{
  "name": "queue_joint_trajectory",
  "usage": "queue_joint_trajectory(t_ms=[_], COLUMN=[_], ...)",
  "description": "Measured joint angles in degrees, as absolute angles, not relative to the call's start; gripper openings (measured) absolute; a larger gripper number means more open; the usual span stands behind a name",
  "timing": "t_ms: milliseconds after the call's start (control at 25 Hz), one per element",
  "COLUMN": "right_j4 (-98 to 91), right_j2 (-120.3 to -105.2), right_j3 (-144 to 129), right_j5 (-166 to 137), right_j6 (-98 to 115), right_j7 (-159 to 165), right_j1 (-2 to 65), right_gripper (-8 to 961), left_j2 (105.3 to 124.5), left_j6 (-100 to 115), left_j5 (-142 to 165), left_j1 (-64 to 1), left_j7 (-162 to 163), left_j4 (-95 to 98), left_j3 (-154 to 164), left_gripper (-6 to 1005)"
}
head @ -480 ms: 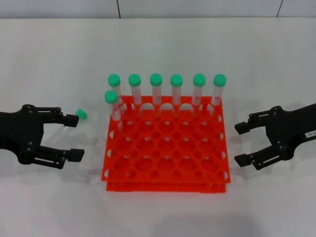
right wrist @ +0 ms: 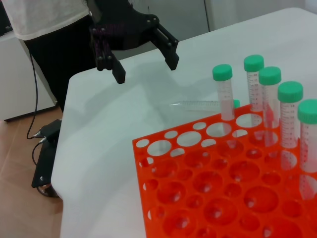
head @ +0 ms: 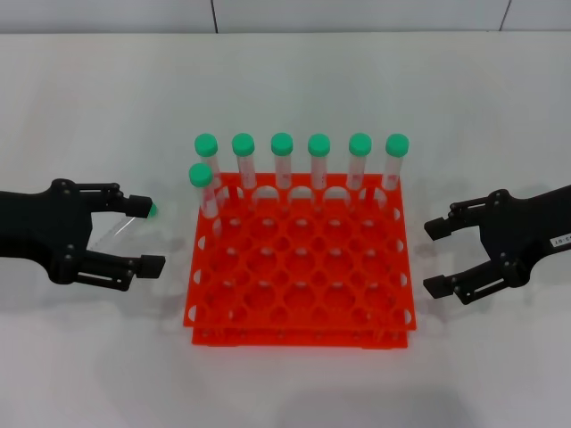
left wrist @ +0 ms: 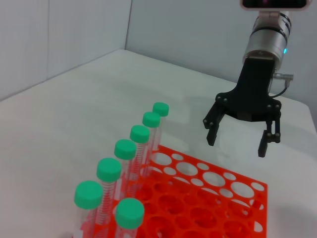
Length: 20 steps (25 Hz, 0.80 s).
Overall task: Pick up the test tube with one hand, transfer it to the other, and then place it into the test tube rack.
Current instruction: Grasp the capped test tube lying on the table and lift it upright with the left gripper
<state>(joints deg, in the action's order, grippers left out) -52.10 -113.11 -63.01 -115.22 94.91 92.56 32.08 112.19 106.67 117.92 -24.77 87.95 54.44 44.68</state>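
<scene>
1. The tube [head: 125,225] lies flat on the table [head: 107,107], just left of the rack [head: 299,312], its green cap pointing toward the rack.
2. Our left gripper [head: 147,236] hovers well above the tube with jaws wide; in the head view the upper finger hides part of the cap, but it does not touch.
3. Our right gripper [head: 437,257] hovers right of the rack, jaws wide, holding nothing.
4. Risks, as we judge them: the tube is round and slick, so an off-centre close could roll it or squirt it toward the rack; a finger nudging the cap first would spin it out of line.
5. Count: eight green-capped tubes in all, seven upright ones [head: 282,165] in the rack and one loose; one rack; two grippers.
</scene>
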Motion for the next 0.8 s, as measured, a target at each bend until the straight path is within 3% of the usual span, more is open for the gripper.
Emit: queue_joint_trajectory(t_ms=[520,800], right_j4=[-52.08,-52.33], right_j2=[-113.15,-113.18], right_j3=[-62.97,-62.91], right_j5=[-115.22,-115.21], right_j6=[93.71,91.31], right_j7=[92.36,91.15], right_j1=[32.08,31.14], right_gripper=[837,833], left_j2=[112.38,112.77], left_j6=[105.35,106.57], left_j5=[117.95,117.97], left_j1=[-24.79,-24.29], left_j7=[91.64,109.15], left_j4=[56.10,65.75], left_j3=[44.71,44.28], left_gripper=[874,873])
